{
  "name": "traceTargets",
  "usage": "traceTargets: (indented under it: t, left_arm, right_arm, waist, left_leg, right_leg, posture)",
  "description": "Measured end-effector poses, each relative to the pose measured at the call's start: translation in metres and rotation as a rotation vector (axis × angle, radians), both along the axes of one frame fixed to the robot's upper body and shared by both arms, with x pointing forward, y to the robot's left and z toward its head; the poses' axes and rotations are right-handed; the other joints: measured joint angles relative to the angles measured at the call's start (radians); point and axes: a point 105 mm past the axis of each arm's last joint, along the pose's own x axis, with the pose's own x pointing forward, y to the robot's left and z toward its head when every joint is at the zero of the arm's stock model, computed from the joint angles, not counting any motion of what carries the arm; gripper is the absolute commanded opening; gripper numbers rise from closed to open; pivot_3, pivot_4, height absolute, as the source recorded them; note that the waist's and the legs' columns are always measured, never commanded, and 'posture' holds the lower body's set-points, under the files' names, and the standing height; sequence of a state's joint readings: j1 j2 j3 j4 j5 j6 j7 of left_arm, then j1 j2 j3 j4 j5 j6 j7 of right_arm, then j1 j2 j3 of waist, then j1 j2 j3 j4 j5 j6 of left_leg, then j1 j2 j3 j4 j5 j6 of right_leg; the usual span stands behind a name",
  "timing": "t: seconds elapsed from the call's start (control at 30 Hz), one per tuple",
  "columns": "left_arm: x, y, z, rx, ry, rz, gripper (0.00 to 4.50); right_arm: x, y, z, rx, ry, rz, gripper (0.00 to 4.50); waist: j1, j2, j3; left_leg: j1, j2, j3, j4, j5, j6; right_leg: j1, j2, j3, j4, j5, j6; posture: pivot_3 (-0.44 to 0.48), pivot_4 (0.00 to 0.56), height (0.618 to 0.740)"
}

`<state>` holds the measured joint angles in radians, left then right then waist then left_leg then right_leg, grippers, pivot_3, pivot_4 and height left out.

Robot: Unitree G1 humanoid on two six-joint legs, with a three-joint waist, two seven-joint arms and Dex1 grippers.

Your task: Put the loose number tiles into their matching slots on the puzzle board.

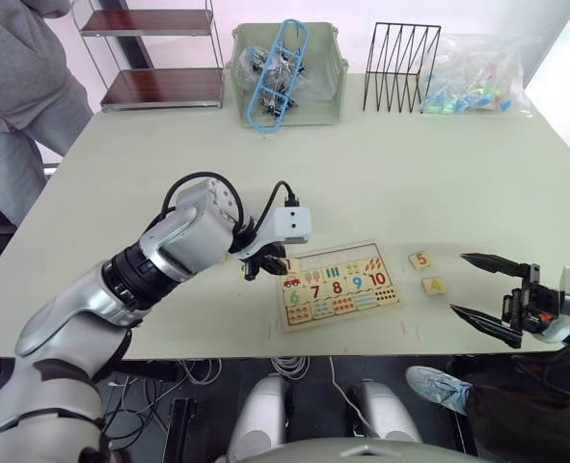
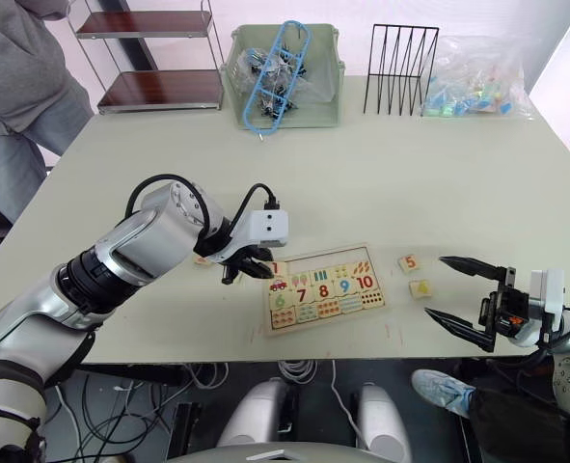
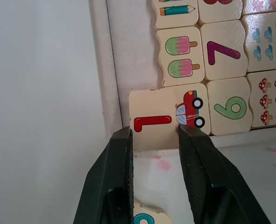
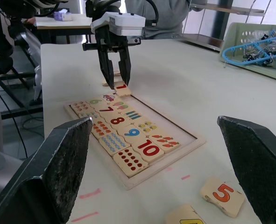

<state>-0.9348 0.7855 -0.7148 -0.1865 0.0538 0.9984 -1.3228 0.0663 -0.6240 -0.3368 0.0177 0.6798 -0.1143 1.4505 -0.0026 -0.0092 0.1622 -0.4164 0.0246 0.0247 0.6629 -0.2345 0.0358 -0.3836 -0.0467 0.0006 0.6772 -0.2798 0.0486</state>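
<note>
A pale table (image 1: 381, 174) fills the room's middle. On its far left corner stands a metal shelf unit (image 1: 154, 53) with dark-red boards. A person in grey clothes (image 1: 19, 87) stands beside that shelf. Under the table's near edge, cables (image 1: 149, 405) trail across dark floor.

A tile (image 3: 147, 218) between the left end effector's fingers is cut off.

This looks like a robot test lab: a pale worktable (image 1: 381, 183) with, on it, a metal shelf (image 1: 159, 53), and cables (image 1: 294, 368) hanging under it.
</note>
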Motion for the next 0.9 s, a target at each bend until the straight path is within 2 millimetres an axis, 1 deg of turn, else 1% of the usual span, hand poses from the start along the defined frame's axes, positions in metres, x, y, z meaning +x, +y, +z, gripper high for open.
traceTargets:
  t: [0.47, 0.9]
  left_arm:
    - [0.0017, 0.0055, -0.0038, 0.009, -0.007, 0.016, 0.88]
    - [0.0033, 0.0041, -0.0046, 0.005, -0.019, 0.014, 0.88]
  right_arm:
    - [0.0007, -0.0002, 0.0003, 0.002, -0.001, -0.007, 4.5]
    - [0.0015, -0.0005, 0.0005, 0.003, -0.001, -0.015, 4.5]
  waist:
    - [0.003, 0.0, 0.0]
    - [0.011, 0.0, 0.0]
  left_leg:
    - [0.0, 0.0, 0.0, 0.001, 0.0, 0.0]
    - [0.0, 0.0, 0.0, 0.001, 0.0, 0.0]
  right_leg:
    - [0.0, 0.0, 0.0, 0.0, 0.0, 0.0]
    - [0.0, 0.0, 0.0, 0.0, 0.0, 0.0]
  posture:
    - [0.0, 0.15, 0.74]
    - [0.0, 0.15, 0.74]
